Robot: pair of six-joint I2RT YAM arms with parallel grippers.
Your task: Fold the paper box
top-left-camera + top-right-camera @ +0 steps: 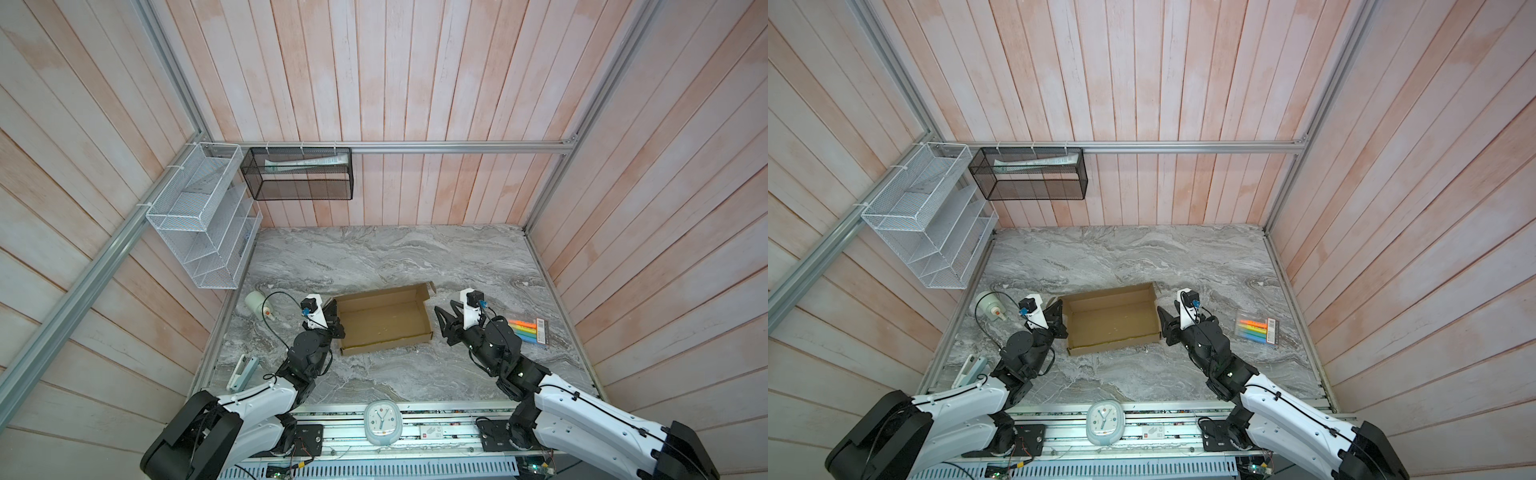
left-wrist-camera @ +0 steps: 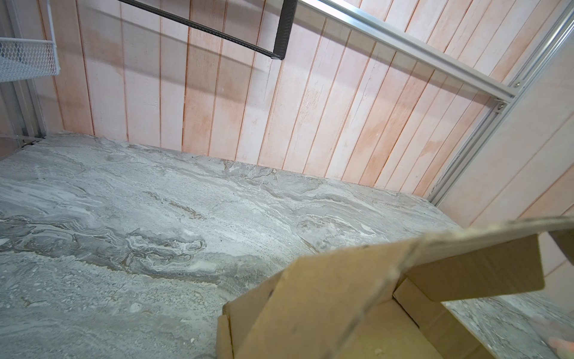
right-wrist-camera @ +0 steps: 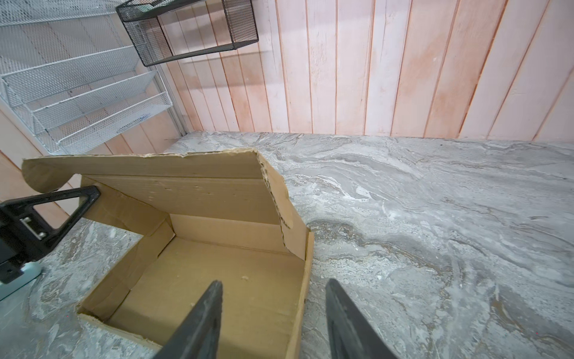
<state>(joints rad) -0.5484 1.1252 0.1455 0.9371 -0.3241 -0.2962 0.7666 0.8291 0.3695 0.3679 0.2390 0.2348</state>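
Grey marble table [image 1: 415,257] carried the paper box [image 1: 382,320], lower centre in both top views, tray open, lid half raised. My right gripper [image 3: 275,283] stood fingers apart just beside its right end; my left gripper [image 1: 332,319] was closed against its left end.

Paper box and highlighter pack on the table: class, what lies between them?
Between the paper box and the highlighter pack stands the right gripper, open, in both top views.
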